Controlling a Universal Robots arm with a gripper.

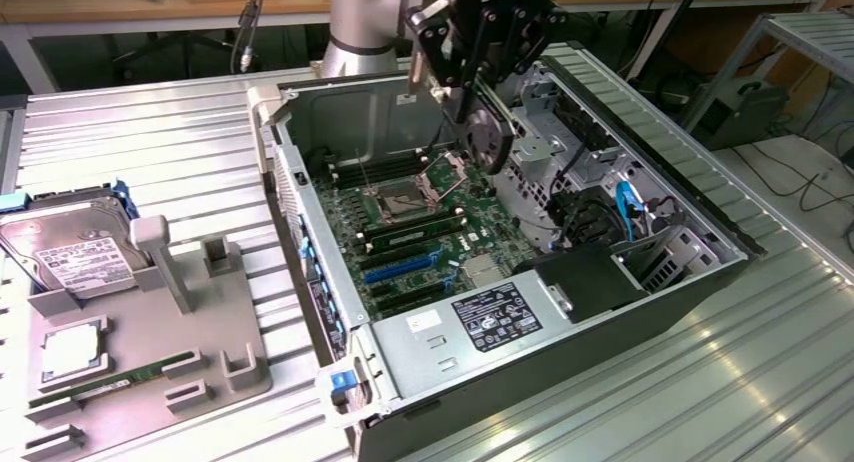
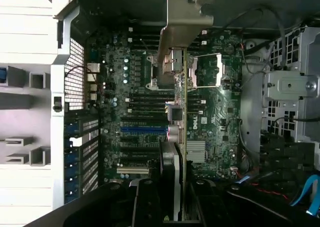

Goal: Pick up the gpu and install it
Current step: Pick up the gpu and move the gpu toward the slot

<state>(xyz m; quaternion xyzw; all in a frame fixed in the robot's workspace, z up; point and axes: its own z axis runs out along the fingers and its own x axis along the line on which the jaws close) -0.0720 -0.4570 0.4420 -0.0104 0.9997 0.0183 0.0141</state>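
Observation:
My gripper [image 1: 470, 87] hangs over the open computer case [image 1: 300, 192], shut on the gpu [image 1: 489, 137]. The black card is held on edge and pointing down, its round fan face toward the exterior camera. It is clear of the green motherboard [image 1: 414, 232]. In the wrist view the gpu [image 2: 183, 112] runs edge-on as a thin line from between my fingers [image 2: 146, 199], with its silvery bracket [image 2: 182, 17] at the far end. It lies across the board [image 2: 135, 97], beside the blue expansion slot [image 2: 142, 129] and the processor socket [image 2: 207, 69].
A grey parts holder [image 1: 200, 322] at the exterior view's left carries a silver hard drive [image 1: 80, 252], a square chip [image 1: 74, 347] and a green memory stick [image 1: 120, 382]. Inside the case are the power supply [image 1: 494, 317], a metal drive cage [image 1: 547, 152] and cables [image 1: 627, 207].

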